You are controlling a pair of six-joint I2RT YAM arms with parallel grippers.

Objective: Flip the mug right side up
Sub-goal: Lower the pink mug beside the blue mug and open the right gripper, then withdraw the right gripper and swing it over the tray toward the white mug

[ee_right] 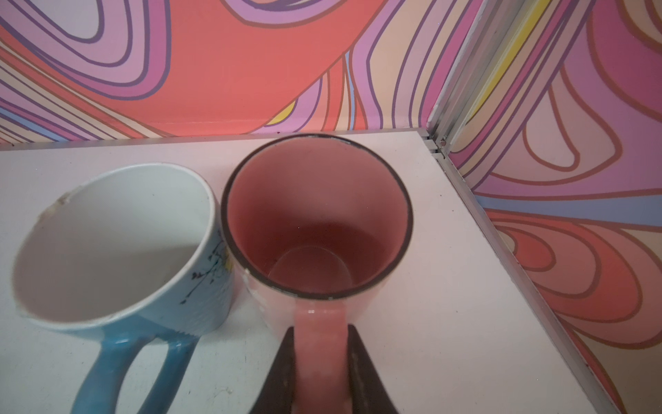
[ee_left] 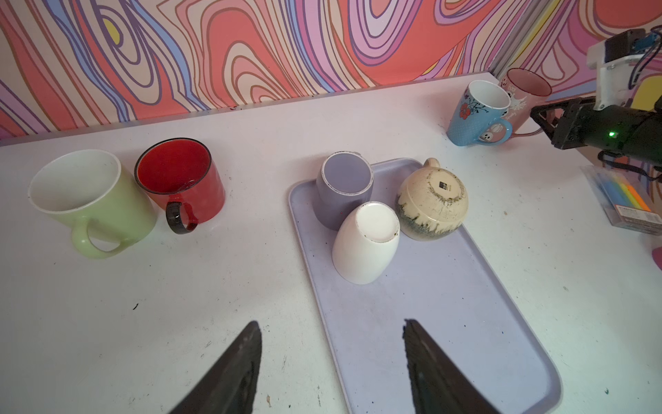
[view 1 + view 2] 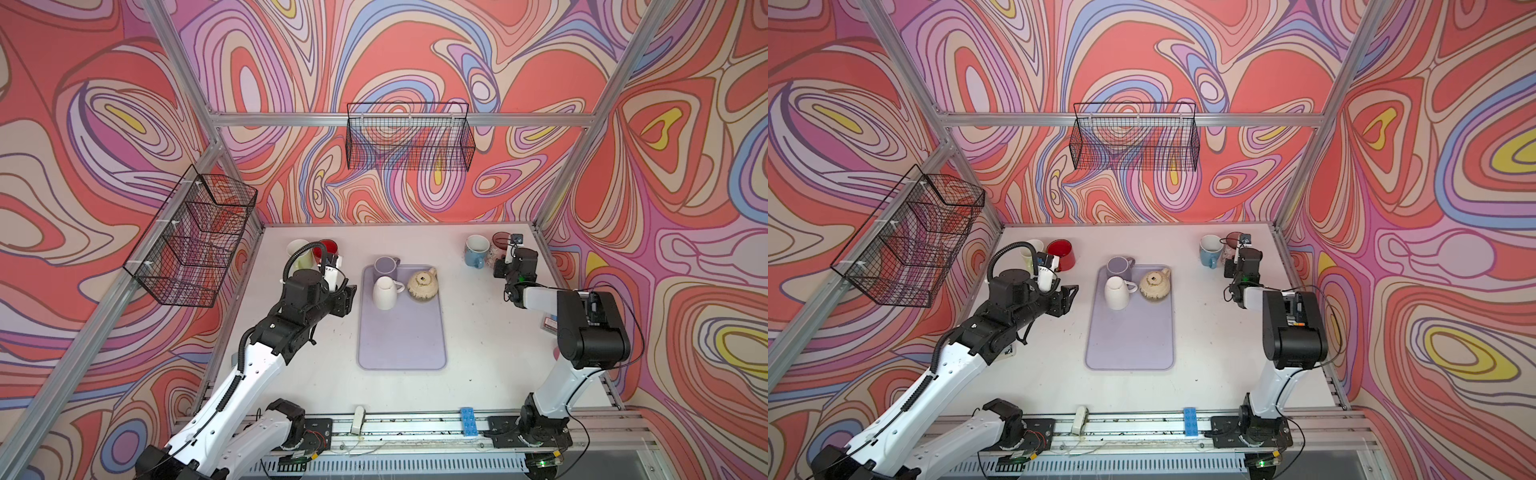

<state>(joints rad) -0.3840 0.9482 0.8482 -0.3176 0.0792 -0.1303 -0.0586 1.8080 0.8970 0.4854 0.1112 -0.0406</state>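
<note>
A pink mug stands upright, mouth up, at the table's back right corner. My right gripper is shut on its handle, one finger on each side. A lilac tray in the middle carries three upside-down mugs: a purple one, a white one leaning against it, and a speckled beige one. My left gripper hovers open and empty over the tray's left edge, short of the white mug.
A blue mug stands upright, touching the pink one. A green mug and a red mug stand upright at the back left. Wire baskets hang on the walls. A marker pack lies at the right edge.
</note>
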